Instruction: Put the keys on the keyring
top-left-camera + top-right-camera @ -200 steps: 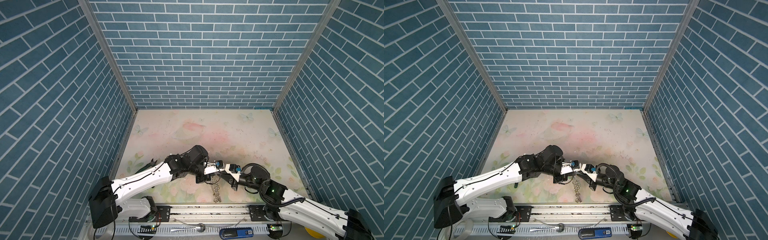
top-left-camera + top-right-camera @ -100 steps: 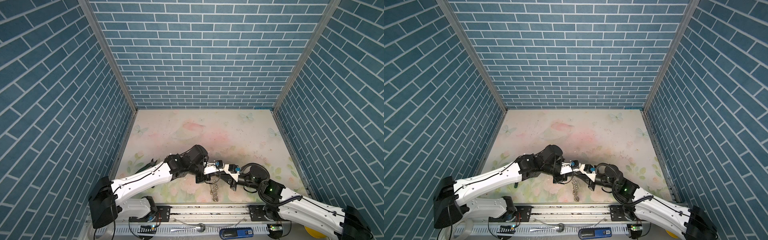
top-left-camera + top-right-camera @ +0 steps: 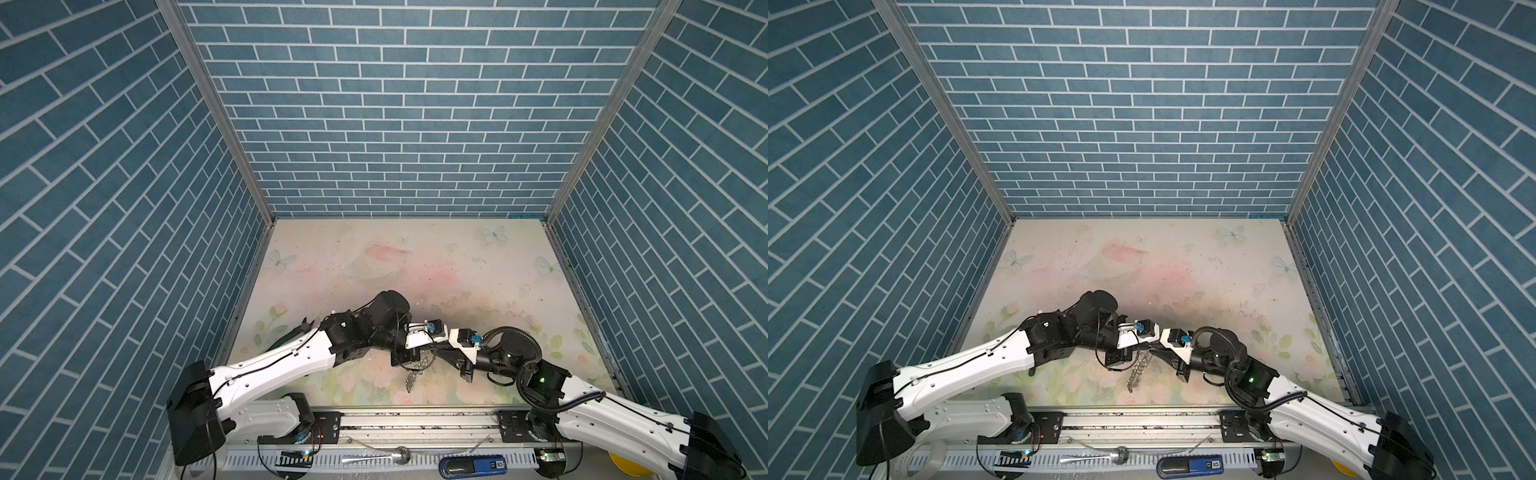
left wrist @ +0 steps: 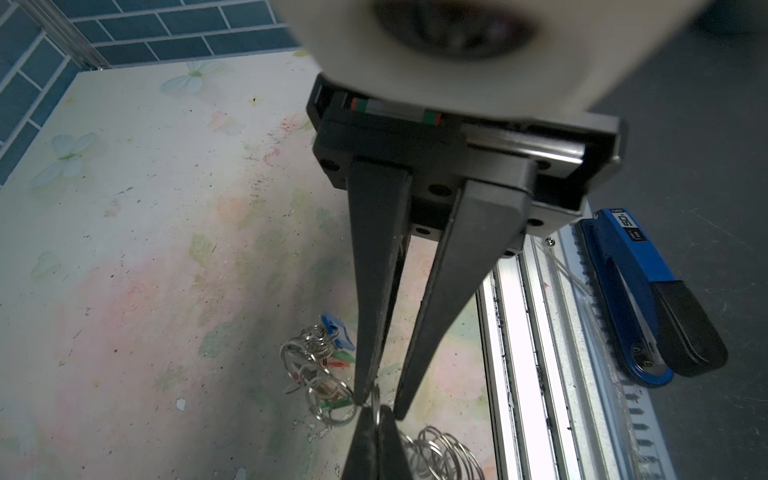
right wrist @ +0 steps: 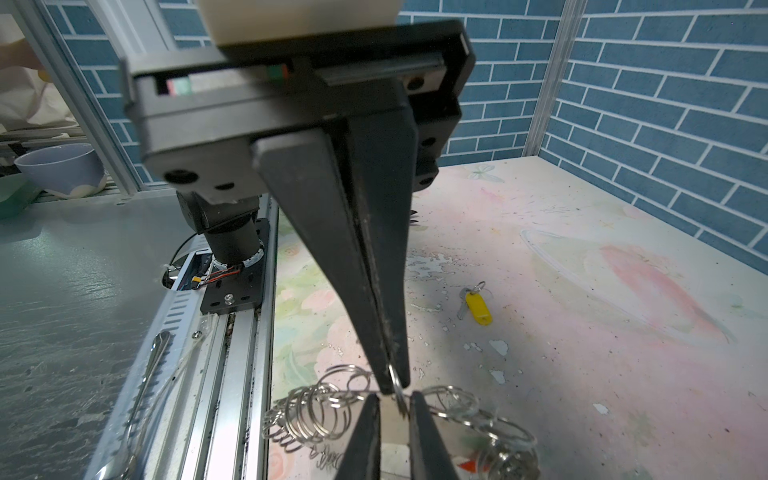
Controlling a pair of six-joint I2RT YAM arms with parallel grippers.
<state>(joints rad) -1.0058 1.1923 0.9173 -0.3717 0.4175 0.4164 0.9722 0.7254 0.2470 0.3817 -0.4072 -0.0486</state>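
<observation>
The left gripper point(image 4: 379, 405), with the right gripper point(image 5: 392, 384) part open beside it, pinches the keyring of small silver metal rings point(image 3: 412, 376), near the front edge of the flowery table point(image 3: 415, 257). One silver key with a yellow tag point(image 5: 476, 305) lies apart. Behind them is lots of open room.

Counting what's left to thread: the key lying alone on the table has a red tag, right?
Not red but yellow. The right wrist view shows that yellow-tagged key lying alone on the table, apart from the keyring's chain.
</observation>
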